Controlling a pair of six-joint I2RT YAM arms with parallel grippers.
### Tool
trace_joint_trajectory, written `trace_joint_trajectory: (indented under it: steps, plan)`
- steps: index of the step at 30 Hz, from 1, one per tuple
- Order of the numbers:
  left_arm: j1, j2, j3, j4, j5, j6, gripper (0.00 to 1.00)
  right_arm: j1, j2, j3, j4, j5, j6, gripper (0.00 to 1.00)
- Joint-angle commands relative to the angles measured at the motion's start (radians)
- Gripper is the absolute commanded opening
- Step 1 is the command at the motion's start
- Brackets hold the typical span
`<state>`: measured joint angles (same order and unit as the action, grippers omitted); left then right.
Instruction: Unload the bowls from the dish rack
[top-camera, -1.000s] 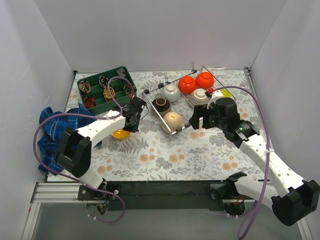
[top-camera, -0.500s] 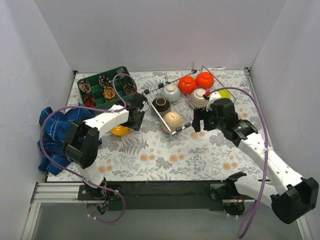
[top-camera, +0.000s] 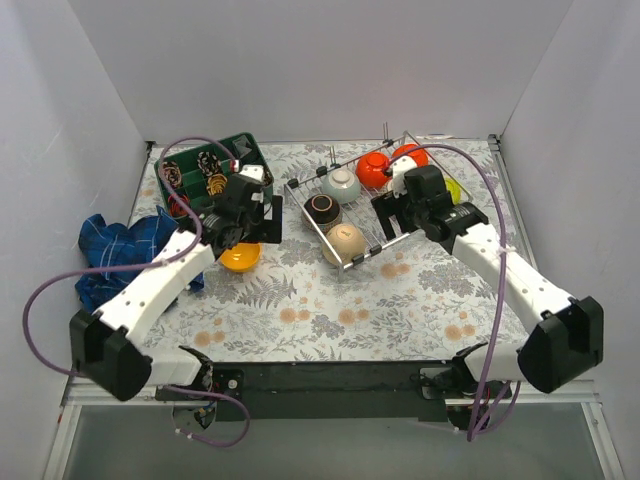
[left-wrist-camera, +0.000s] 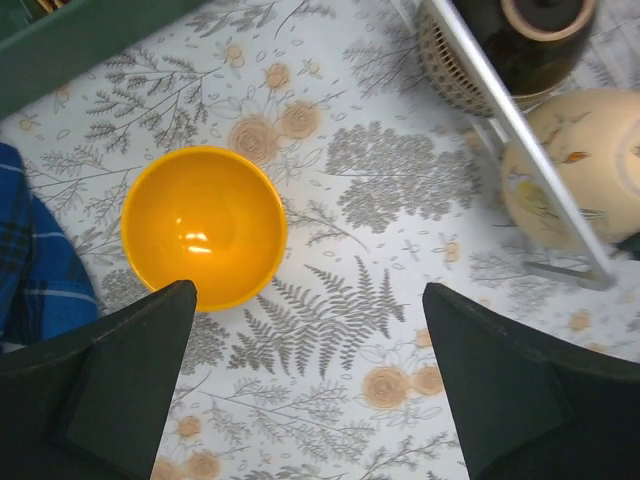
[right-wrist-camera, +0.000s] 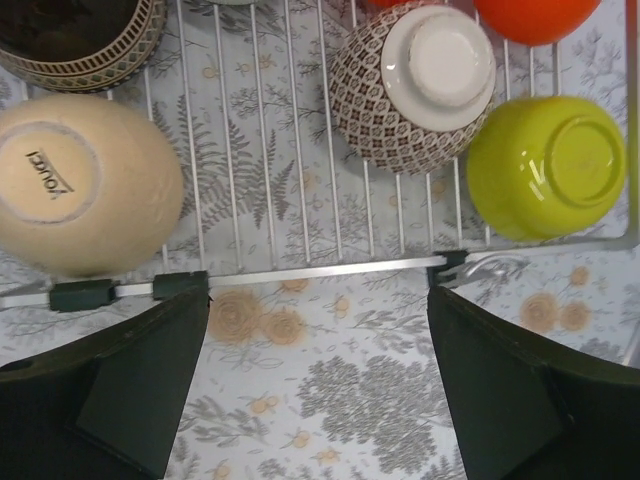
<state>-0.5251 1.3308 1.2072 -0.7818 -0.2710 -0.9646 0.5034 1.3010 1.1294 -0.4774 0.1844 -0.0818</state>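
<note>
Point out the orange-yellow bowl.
Top view, left half: the orange-yellow bowl sits upright on the table, between the blue cloth and the dish rack.

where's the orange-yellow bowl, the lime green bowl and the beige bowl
orange-yellow bowl (left-wrist-camera: 203, 225): left wrist view, on its inner floor
lime green bowl (right-wrist-camera: 545, 165): right wrist view, on its upturned outer wall
beige bowl (right-wrist-camera: 90, 185): right wrist view, on its upturned underside

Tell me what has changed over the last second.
The left gripper opened, apparently letting go of the orange-yellow bowl on the table, and pulled away above it. The right gripper opened wider and moved forward over the dish rack, by the lattice bowl and lime green bowl. The bowls in the rack stayed put.
</note>
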Motion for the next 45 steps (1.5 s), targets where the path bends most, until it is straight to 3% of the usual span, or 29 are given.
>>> trace_joint_trajectory:
  steps: [1,5,17,25,33,45]
  plan:
    - [0.004,-0.22,-0.145,0.084,0.062,-0.114,0.98,0.006,0.09,0.096,0.034,0.107,-0.237,0.99]
    - [0.002,-0.396,-0.328,0.199,0.076,-0.166,0.98,0.003,0.187,0.109,0.101,0.184,-0.393,0.98]
    - [0.004,-0.734,-0.575,0.341,0.027,-0.145,0.98,-0.026,0.368,0.116,0.312,0.155,-0.688,0.99]
    - [0.004,-0.817,-0.637,0.391,0.045,-0.137,0.98,-0.032,0.454,0.092,0.372,0.132,-0.765,0.99]
    - [0.002,-0.875,-0.679,0.441,0.116,-0.135,0.98,-0.032,0.504,0.004,0.552,0.204,-0.817,0.98]
    - [0.002,-0.909,-0.687,0.443,0.099,-0.135,0.98,-0.028,0.557,-0.054,0.655,0.24,-0.854,0.99]
